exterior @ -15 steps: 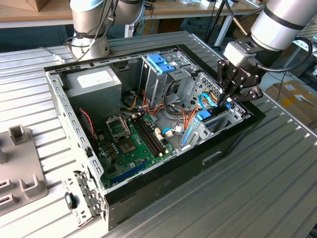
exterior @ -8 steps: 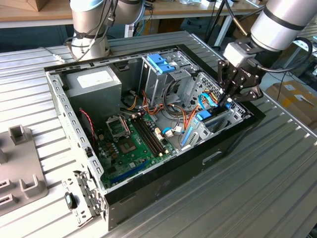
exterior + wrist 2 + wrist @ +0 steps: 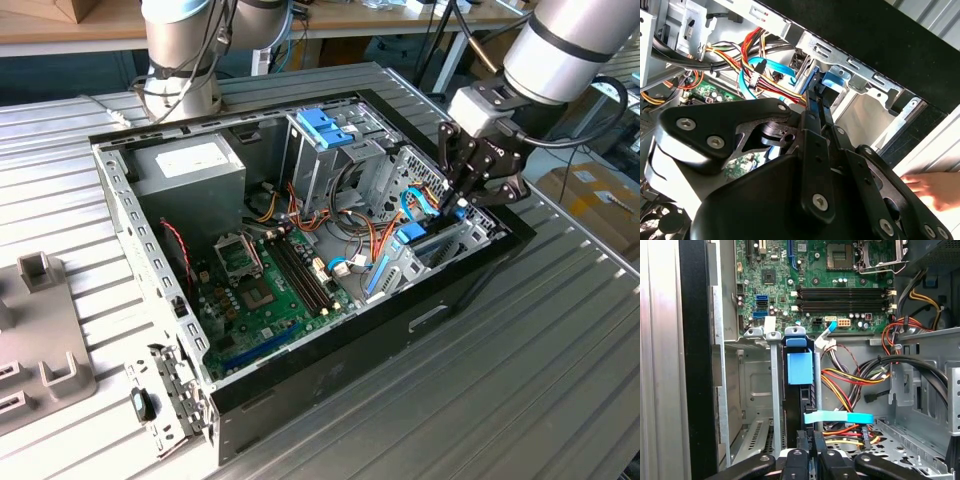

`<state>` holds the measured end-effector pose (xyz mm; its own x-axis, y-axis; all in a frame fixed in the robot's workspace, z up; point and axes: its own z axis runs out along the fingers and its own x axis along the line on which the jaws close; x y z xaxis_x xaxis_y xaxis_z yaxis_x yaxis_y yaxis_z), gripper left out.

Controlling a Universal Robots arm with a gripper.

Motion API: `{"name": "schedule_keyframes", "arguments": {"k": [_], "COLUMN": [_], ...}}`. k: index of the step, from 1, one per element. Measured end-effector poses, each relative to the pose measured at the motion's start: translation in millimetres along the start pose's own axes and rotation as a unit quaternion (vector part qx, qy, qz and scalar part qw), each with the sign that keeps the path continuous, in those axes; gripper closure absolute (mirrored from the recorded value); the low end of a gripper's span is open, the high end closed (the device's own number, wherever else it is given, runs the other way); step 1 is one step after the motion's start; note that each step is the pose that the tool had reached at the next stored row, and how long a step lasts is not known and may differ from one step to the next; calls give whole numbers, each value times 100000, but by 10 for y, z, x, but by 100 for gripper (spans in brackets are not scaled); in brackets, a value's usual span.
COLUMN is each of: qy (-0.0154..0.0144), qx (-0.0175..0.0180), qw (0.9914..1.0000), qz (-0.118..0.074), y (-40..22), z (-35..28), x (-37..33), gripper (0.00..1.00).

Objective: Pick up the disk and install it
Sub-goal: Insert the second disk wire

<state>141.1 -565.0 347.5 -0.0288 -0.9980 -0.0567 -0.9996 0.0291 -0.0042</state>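
The install step is in hand: the gripper (image 3: 462, 196) is down inside the open computer case (image 3: 150, 210), at the case's corner on the exterior view's right, and appears clenched on the end of the disk (image 3: 799, 390), which stands on edge in the drive bay (image 3: 774, 390) with its light-blue carrier tab toward the motherboard (image 3: 805, 270). Judging by the tab still near the bay's mouth, seating looks unfinished; it calls for a straight push along the rails, clear of the blue cable (image 3: 840, 417).
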Motion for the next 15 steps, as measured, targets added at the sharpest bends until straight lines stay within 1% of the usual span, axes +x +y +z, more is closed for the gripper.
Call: {"name": "schedule_keyframes", "arguments": {"k": [2, 3, 5, 6, 7, 8, 15], "qy": [-29, -38, -24, -91, -312, -425, -427], "qx": [-4, -3, -1, -1, -5, -9, -9], "qw": [100000, 100000, 100000, 100000, 100000, 99999, 99999], "qz": [2, 4, 5, 2, 5, 0, 5], "y": [1, 1, 1, 2, 3, 3, 6], "z": [-2, -19, -23, -22, -22, -20, 4], "x": [0, -1, -1, -1, -1, -1, 1], "gripper": [84, 84, 84, 84, 84, 84, 84]}}
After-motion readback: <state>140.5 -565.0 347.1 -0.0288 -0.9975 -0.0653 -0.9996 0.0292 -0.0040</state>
